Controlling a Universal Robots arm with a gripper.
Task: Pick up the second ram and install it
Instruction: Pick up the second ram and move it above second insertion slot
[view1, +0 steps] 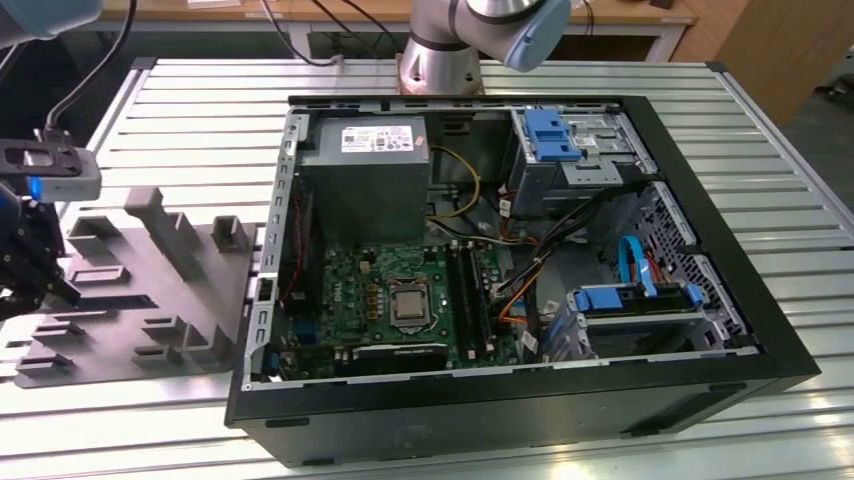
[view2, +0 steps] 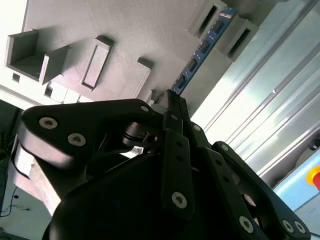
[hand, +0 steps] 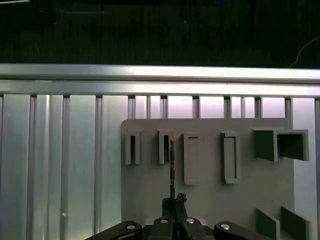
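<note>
The second ram is a thin blue strip with dark chips, and my gripper is shut on its near end in the second wrist view. Its far end lies between two raised blocks of the grey holder plate. The first wrist view has the ram edge-on, running from the gripper up beside a slotted post of the plate. In the exterior view, the gripper hangs over the plate at the far left, well away from the green motherboard.
The open black computer case takes up the middle of the slatted metal table. Inside it are a grey power supply, blue drive brackets and loose cables. The arm's base stands behind the case.
</note>
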